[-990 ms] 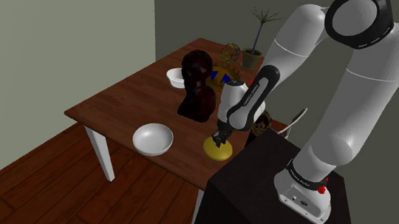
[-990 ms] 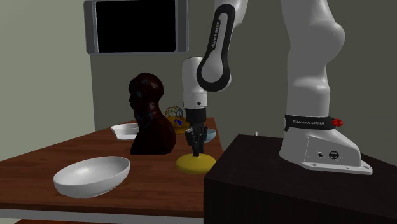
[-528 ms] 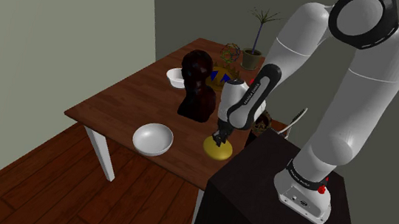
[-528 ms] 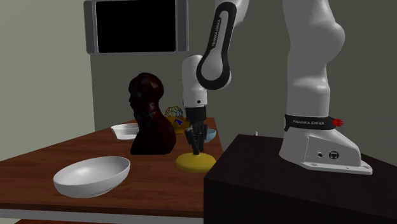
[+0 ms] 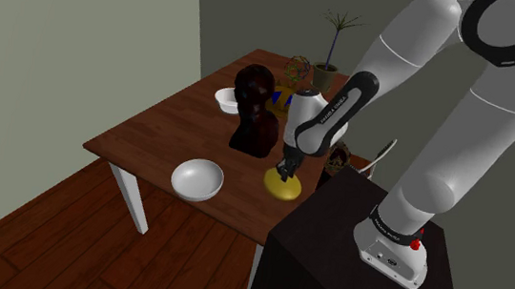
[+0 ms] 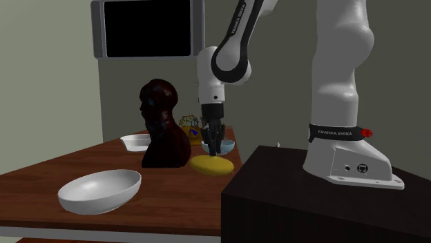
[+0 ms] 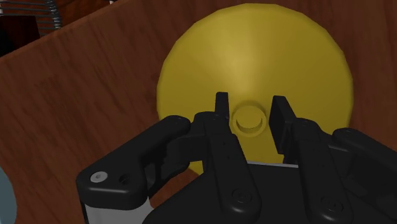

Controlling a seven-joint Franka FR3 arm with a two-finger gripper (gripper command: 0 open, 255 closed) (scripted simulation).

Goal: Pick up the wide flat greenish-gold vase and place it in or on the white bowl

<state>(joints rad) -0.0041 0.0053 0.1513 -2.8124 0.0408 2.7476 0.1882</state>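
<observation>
In the shoulder view I see a brown wooden desk (image 5: 151,134) over a plank floor (image 5: 55,246), with grey-green walls (image 5: 83,37) behind. The white bowl (image 5: 197,178) sits near the desk's front edge at centre frame. The gold vase (image 5: 282,188) is to its right with a gap between them, under the gripper (image 5: 286,174). In the second exterior view a black screen (image 6: 148,27) hangs upper left and the dark stand (image 6: 290,200) hides the desk's right end. I cannot tell whether the vase's base touches the wood. In the wrist view the fingers (image 7: 221,111) pinch the vase's short neck.
</observation>
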